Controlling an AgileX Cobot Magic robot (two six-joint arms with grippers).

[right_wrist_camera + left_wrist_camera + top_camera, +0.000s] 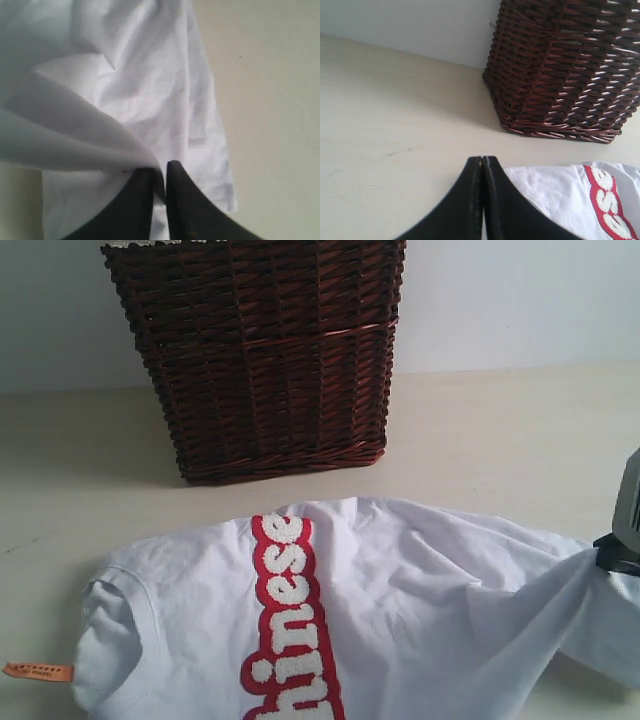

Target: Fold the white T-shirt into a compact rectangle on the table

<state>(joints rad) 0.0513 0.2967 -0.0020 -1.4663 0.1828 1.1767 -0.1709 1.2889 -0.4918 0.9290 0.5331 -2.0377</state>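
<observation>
T-shirt (400,610), white with red-edged lettering, lies rumpled on the table (500,430) in front of a wicker basket (260,350), its right end lifted. We see our right claw (160,167) pinching that raised fold, while our left claw (482,159) hangs clenched and empty near the shirt's edge.

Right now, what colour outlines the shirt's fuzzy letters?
Red, around the fuzzy white letters on the white cotton T-shirt; clearest in the exterior view.

A plain pale wall (520,300) is seen behind the far edge of the table (500,430). A dark wicker basket (260,360) is set near that edge, softly lit.
</observation>
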